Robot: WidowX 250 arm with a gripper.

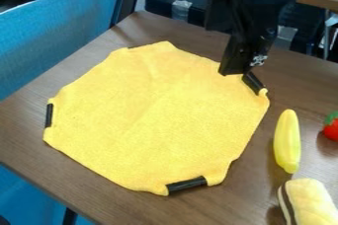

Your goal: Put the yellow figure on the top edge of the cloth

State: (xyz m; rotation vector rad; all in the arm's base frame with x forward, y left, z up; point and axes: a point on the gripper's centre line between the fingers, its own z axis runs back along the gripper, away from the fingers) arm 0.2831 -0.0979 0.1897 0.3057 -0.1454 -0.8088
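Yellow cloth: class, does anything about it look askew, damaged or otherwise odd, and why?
The yellow cloth has an uneven, many-sided outline, which looks odd. A short black strip sits at its left side and another black strip at its near side, each in a notch in the edge. No spill or tear is visible.

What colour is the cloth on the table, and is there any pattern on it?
Plain yellow: the cloth has no pattern, as seen best in the camera view.

Likely a lab (robot arm point(249, 9))
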